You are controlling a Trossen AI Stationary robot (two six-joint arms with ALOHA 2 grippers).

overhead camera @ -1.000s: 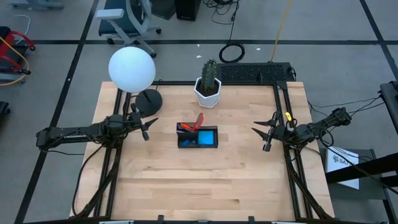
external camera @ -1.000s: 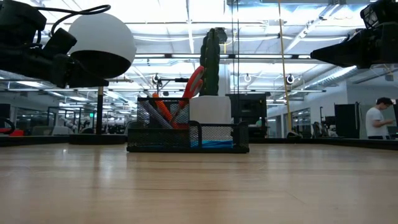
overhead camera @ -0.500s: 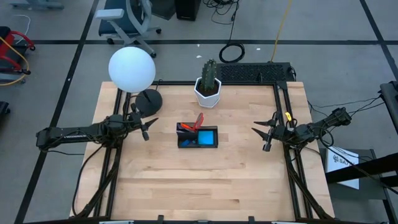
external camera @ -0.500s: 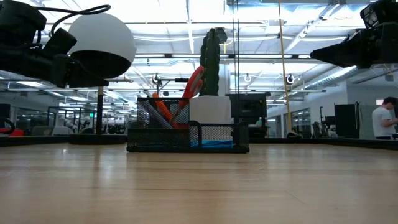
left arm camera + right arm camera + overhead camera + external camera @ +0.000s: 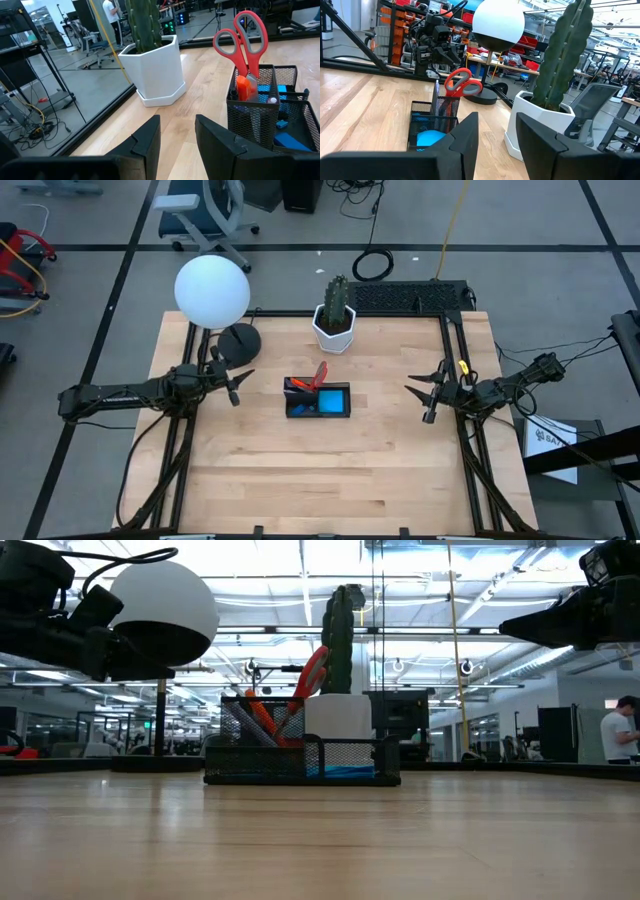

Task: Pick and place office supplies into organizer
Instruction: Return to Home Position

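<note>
The black mesh organizer [image 5: 318,399] stands mid-table. Red-handled scissors [image 5: 242,37] stand upright in its tall cup, blades down, with an orange pen [image 5: 242,86] beside them. A bright blue pad [image 5: 331,399] lies in the low compartment, and a small blue block [image 5: 282,90] sits in another section. My left gripper [image 5: 236,384] hovers open over the table's left side, pointing at the organizer. My right gripper [image 5: 422,398] hovers open over the right side, also pointing at it. Neither touches anything.
A cactus in a white hexagonal pot [image 5: 335,317] stands behind the organizer near the far edge. A lamp with a white globe [image 5: 212,289] and round black base [image 5: 239,340] stands at the far left. Bare wood lies in front of the organizer [image 5: 330,470].
</note>
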